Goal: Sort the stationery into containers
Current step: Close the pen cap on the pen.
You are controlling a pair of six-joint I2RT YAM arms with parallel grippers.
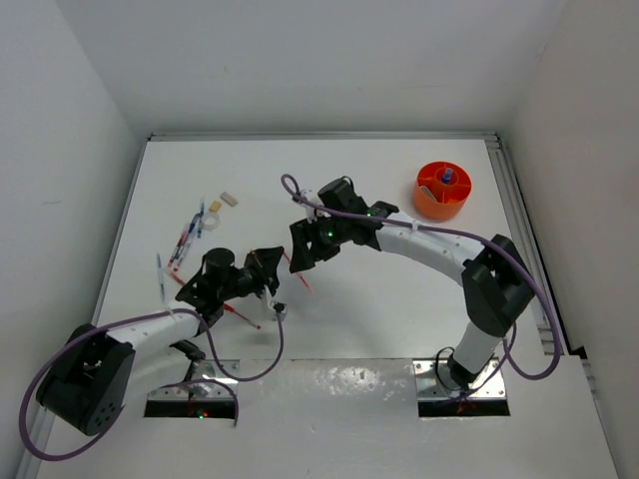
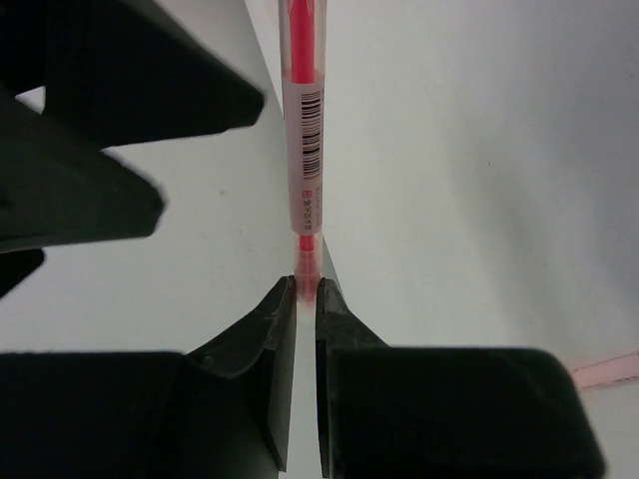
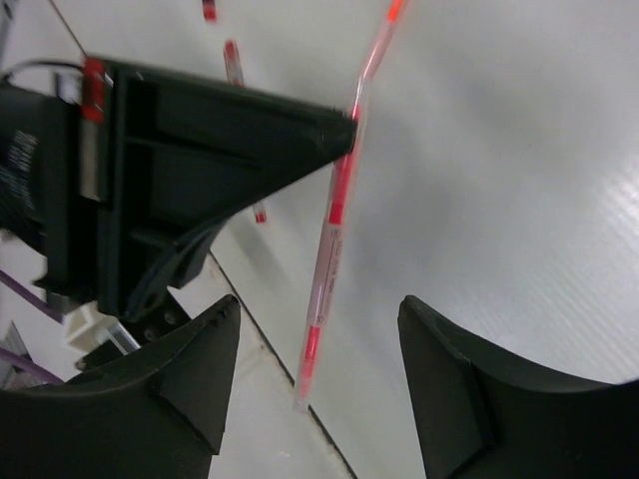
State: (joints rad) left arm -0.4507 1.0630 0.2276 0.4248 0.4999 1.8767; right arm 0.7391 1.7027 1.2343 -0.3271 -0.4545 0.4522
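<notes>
My left gripper (image 1: 270, 267) is shut on one end of a thin red pen (image 2: 305, 150), which sticks straight out from its fingertips (image 2: 321, 299). My right gripper (image 3: 319, 309) is open and straddles that same pen (image 3: 329, 239) without touching it. In the top view the two grippers meet near the table's middle, with my right gripper (image 1: 303, 249) above the pen (image 1: 298, 275). The orange divided tub (image 1: 442, 205) stands at the far right with the blue-capped bottle (image 1: 447, 178) inside. More pens (image 1: 186, 239) and the beige block (image 1: 230, 199) lie at the far left.
Another red pen (image 1: 241, 315) lies on the table near my left arm and shows in the left wrist view (image 2: 605, 369). A blue-and-white pen (image 1: 160, 275) lies left of it. White walls close the table at the back and sides.
</notes>
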